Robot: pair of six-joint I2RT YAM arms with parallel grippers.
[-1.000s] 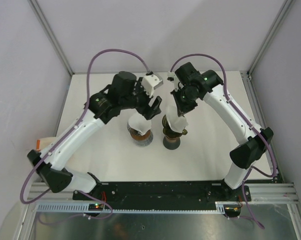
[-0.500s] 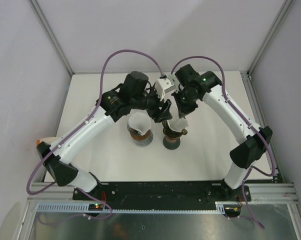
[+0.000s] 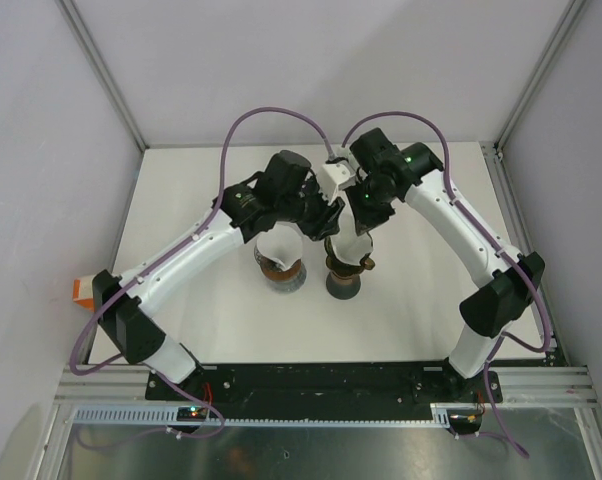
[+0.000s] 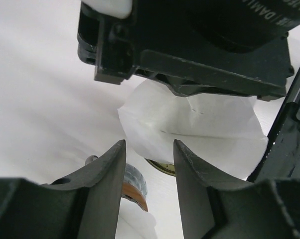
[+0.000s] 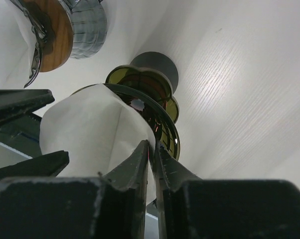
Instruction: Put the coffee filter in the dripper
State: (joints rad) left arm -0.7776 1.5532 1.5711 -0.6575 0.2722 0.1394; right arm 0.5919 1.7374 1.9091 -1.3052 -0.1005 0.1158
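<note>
Top external view: the 2 arms meet over the middle of the table (image 3: 421, 300). The right gripper (image 3: 358, 232) hangs just above the dripper (image 3: 343, 280), and the white coffee filter (image 3: 353, 247) shows between them, at the mouth of the dripper. The left gripper (image 3: 326, 222) is just beside it, on the side of the filter holder (image 3: 281, 272). From here I cannot tell how the jaws stand.

Left wrist view: the 2 fingers (image 4: 110, 172) of the left gripper are spread, with a clear gap and nothing held. The coffee filter (image 4: 200, 124) lies beyond the gap, apart from the fingers.

Right wrist view: the fingers (image 5: 136, 162) of the right gripper are almost pressed together, and they pinch the upper edge of the coffee filter (image 5: 85, 124). The lower part of the coffee filter sits inside the amber rim of the dripper (image 5: 165, 119).

My judgement is that the task is nearly done. The coffee filter is already in the dripper. What is left is to let it go and perhaps to press it down straight.
</note>
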